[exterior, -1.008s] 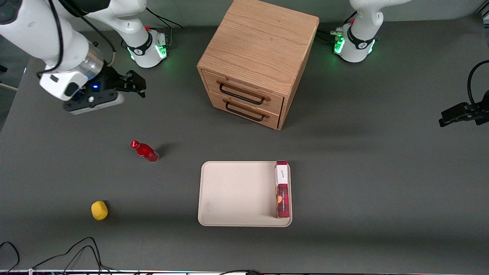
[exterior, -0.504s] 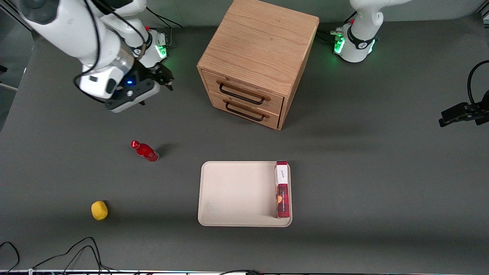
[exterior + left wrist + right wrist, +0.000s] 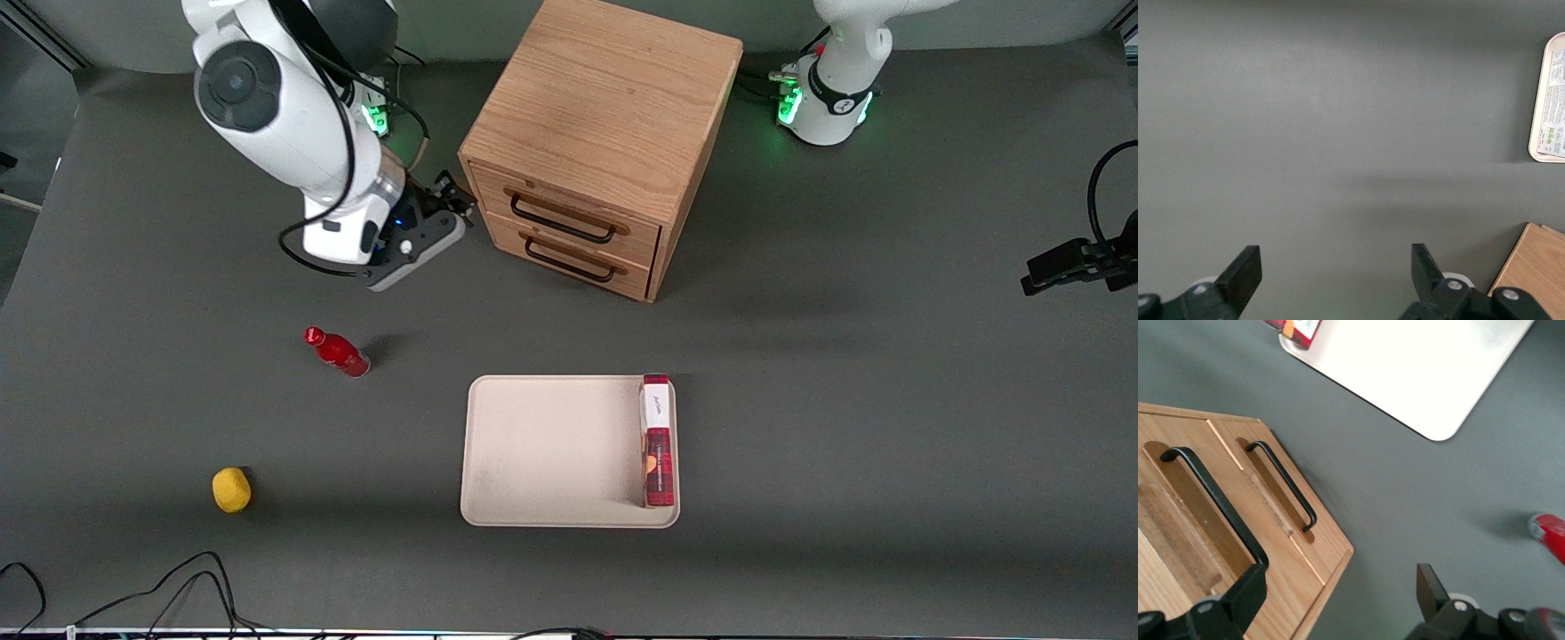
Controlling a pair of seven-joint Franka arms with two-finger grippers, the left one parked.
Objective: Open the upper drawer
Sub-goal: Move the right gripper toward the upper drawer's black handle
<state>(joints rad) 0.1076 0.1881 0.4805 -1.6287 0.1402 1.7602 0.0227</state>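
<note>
While the upper drawer (image 3: 569, 213) sat shut in the cabinet (image 3: 605, 107), just above the lower drawer (image 3: 569, 253), the gripper (image 3: 453, 203) hung close beside the cabinet's front corner on the working arm's side. Its jaws stood wide apart and held nothing; in the wrist view one finger (image 3: 1248, 593) lay over the end of the upper drawer's handle (image 3: 1211, 500). Nearer the camera lay a tray (image 3: 551, 453) with a red box (image 3: 657, 440), a red bottle (image 3: 338, 352) and a yellow ball (image 3: 231, 490) on the table (image 3: 889, 400).
</note>
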